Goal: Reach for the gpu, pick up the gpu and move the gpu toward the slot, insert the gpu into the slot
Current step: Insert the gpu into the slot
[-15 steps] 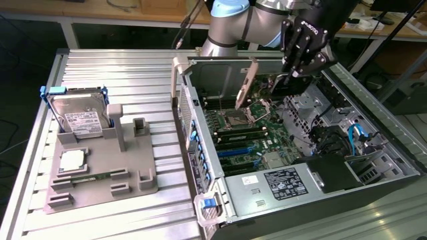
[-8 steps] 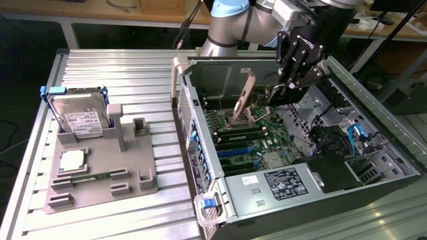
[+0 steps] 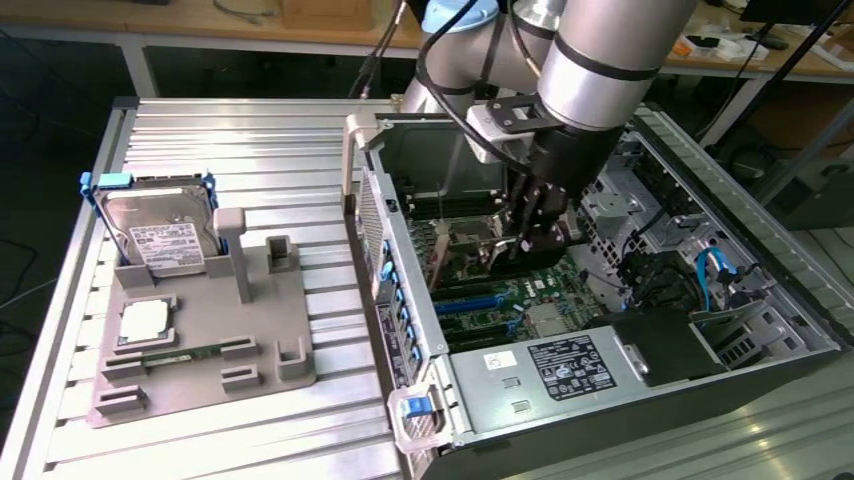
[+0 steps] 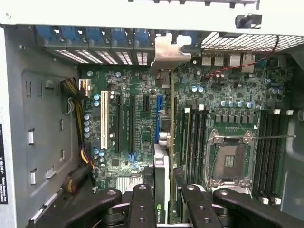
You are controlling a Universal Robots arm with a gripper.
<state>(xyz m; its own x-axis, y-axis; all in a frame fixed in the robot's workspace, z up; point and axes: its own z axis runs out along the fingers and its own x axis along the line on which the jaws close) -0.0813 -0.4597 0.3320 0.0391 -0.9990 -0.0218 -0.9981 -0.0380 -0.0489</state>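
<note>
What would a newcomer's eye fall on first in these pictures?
First, the big silver robot arm reaching down into the open computer case, at the exterior view's right. Its gripper is closed on the gpu, held edge-on close beside the blue slot of the green motherboard. On the exterior view's left, a hard drive stands in a grey fixture.

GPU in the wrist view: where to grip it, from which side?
Grip the gpu by its free long edge, pinching both flat faces, coming from the open side of the case. It stands edge-on to the motherboard, in line with the blue slot, bracket at the case wall, so probably only that edge is reachable. The end effector is clamped there.
</note>
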